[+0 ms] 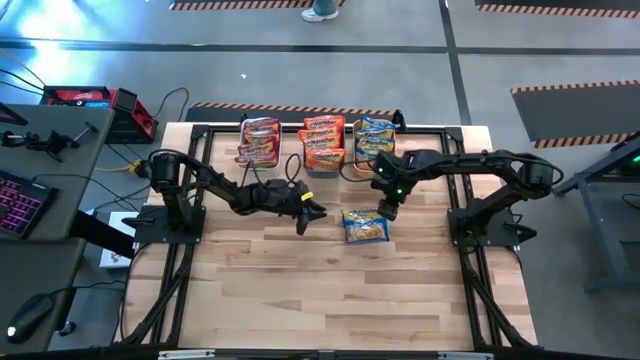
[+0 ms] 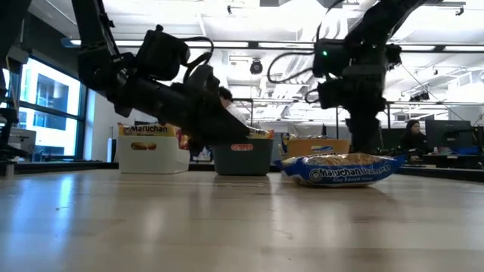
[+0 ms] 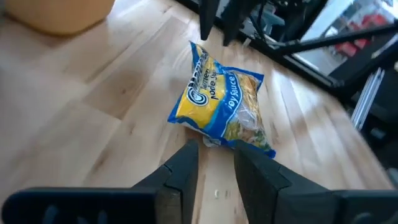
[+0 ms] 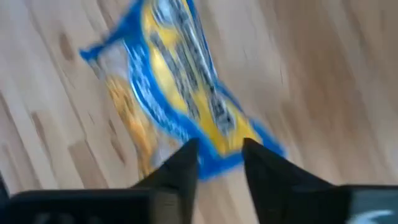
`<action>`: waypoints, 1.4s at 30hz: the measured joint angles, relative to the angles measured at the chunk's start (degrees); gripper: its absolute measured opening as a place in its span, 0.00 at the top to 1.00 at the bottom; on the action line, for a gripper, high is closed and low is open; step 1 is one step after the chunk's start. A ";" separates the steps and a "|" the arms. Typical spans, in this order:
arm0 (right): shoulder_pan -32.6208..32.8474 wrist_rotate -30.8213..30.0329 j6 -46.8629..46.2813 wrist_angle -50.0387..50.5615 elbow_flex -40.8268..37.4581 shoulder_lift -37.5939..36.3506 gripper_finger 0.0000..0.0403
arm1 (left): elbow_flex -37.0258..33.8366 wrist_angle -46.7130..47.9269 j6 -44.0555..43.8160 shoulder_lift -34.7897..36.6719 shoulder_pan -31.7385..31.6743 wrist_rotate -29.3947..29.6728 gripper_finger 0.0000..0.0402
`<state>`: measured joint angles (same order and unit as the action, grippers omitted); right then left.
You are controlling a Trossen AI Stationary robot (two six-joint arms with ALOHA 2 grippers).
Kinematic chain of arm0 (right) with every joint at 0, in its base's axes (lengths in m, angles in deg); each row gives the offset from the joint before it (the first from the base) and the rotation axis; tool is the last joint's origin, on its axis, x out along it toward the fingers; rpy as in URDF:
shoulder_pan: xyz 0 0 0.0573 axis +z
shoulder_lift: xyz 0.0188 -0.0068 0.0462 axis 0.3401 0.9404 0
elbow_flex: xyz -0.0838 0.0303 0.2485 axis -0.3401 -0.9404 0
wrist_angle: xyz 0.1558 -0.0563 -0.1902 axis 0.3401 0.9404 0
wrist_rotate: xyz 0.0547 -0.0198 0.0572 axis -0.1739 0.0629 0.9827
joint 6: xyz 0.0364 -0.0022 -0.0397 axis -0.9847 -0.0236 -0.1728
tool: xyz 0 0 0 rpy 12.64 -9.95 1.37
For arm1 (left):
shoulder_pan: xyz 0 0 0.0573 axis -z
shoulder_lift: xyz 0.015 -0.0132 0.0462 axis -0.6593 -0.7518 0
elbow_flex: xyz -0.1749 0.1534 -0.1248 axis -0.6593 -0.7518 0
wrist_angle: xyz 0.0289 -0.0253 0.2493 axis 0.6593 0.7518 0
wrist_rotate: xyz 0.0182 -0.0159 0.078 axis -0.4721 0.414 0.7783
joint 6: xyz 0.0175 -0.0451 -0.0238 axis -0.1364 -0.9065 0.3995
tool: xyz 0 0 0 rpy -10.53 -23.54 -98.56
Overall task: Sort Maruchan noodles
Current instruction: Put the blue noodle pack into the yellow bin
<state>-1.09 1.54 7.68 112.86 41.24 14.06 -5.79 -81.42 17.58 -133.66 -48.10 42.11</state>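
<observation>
From above we find one blue-and-yellow packet (image 1: 365,226) lying flat on the table (image 1: 300,290), apart from the three filled bins (image 1: 318,143) at the far edge. The right gripper (image 1: 389,211) hangs just over its far end; the left gripper (image 1: 318,211) sits beside it, near but not touching. The overhead view largely hides the right gripper's fingers. The right wrist view shows that gripper's fingers (image 4: 180,165) spread with a gap, the packet's edge below them, nothing pinched. The left wrist view shows its fingers (image 3: 183,168) parted and empty, pointing at the packet.
</observation>
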 joint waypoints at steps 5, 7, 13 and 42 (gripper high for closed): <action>0.00 -0.49 -2.03 -1.30 -4.35 -2.17 0.54 | 2.72 1.98 -8.65 -3.00 0.11 -2.70 0.69; 0.00 -0.57 -4.64 -5.60 -7.95 -4.00 0.53 | 4.83 1.91 -12.95 -6.38 -0.10 -4.68 0.65; -0.04 -0.54 -11.88 -21.76 -17.94 -10.53 0.59 | 10.28 -5.67 -19.13 -14.22 -1.51 -7.85 0.58; 0.11 -2.81 -12.96 -33.96 -25.56 -12.86 0.64 | 25.16 35.59 2.46 -8.09 -4.31 -17.29 0.56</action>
<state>-0.98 -1.27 -5.28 78.90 15.68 1.20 19.37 -45.83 20.03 -141.74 -52.41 24.82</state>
